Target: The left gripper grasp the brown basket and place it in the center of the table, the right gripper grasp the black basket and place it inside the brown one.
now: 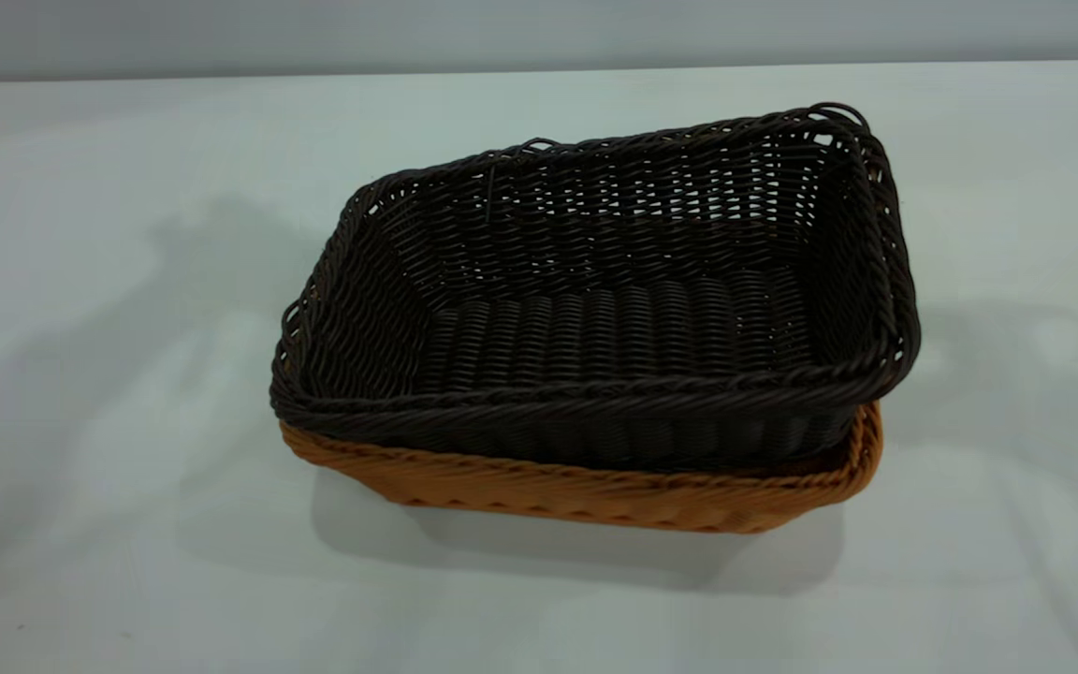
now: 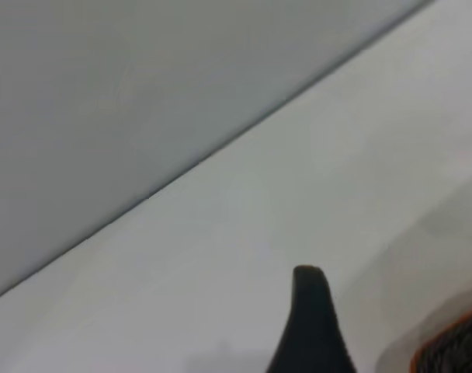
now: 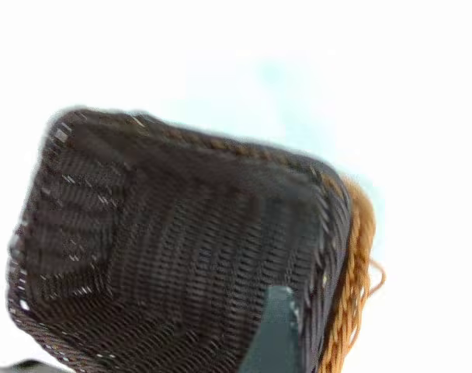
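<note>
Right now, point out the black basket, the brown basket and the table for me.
black basket [image 1: 614, 328], exterior view, on its woven floor.
brown basket [image 1: 595, 496], exterior view, on its near outer wall below the black one.
table [image 1: 127, 524], exterior view, on bare tabletop left of the baskets.

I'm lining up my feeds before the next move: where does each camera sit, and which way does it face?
Exterior: outside the rig, looking down at the black basket nested tilted in the brown basket on the table; no arm shows.
Left wrist: low over the table, one finger shows.
Right wrist: above the black basket's inside; one finger shows.
All three views show both baskets.
</note>
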{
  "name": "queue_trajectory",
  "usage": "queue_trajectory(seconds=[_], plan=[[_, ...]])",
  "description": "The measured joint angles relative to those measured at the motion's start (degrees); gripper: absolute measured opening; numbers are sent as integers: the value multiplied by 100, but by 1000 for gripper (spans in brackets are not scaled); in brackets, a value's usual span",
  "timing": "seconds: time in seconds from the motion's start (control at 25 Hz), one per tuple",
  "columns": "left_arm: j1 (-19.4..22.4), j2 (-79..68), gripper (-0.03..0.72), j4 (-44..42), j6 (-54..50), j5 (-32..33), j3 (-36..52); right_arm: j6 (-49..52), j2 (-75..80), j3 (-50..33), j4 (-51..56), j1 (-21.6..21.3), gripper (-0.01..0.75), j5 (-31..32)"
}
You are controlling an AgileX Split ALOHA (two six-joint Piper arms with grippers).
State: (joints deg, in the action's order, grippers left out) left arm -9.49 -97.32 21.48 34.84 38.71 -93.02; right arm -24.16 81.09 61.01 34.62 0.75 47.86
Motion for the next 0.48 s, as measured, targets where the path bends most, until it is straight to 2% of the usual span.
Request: queue_trajectory(seconds=[0.12, 0.32, 0.48], plan=[[0, 495, 490, -699, -912, 470, 0, -68, -971, 0, -67, 0, 586, 233], [0, 1287, 490, -1777, -2263, 1666, 0, -116, -2597, -81, -81, 0, 586, 949], [0, 1699, 490, -2148, -2854, 2618, 0, -147, -3658, -473, -81, 0, 586, 1291]])
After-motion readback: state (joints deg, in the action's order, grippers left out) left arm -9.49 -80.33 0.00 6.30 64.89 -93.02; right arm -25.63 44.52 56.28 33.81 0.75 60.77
